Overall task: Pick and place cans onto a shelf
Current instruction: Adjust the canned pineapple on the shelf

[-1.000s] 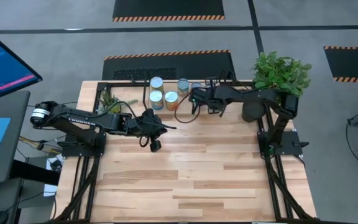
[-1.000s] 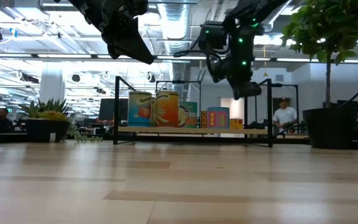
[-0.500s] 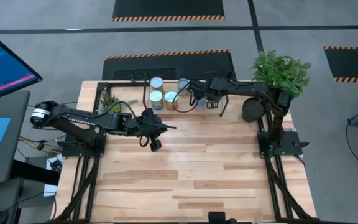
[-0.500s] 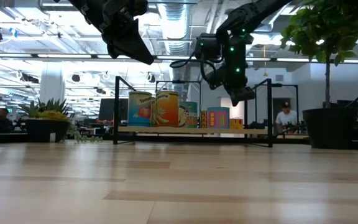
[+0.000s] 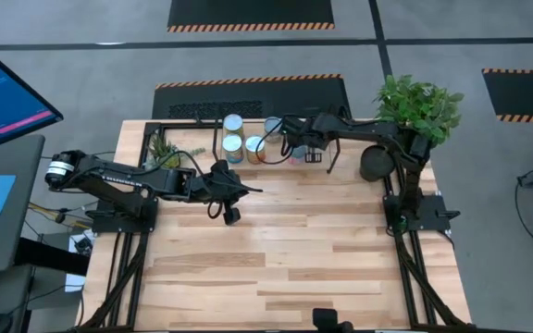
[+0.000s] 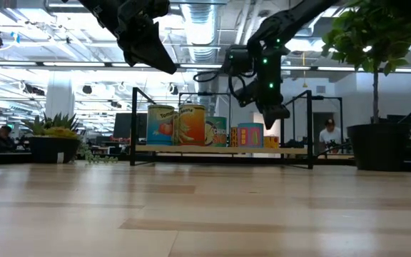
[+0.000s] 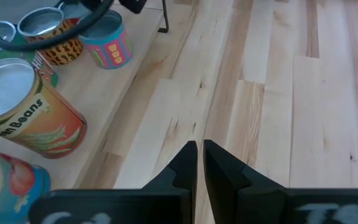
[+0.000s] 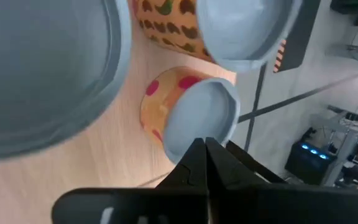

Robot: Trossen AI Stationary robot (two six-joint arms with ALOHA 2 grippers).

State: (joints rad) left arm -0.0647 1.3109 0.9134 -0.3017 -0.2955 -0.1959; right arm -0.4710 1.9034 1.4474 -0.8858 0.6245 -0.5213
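Several cans [image 6: 191, 126] we see standing on the shelf [image 6: 220, 149] at the far edge of our pale plank bench [image 5: 285, 250], right gripper [image 5: 313, 131] closed and empty above them, left gripper [image 5: 231, 215] closed mid-bench, potted plant [image 5: 419, 109] at our corner, bright open hall beyond.

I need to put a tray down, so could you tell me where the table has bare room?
The table is bare across its near half, in front of the left gripper. It is crowded at the far edge: cans on the shelf, with the right gripper above them.
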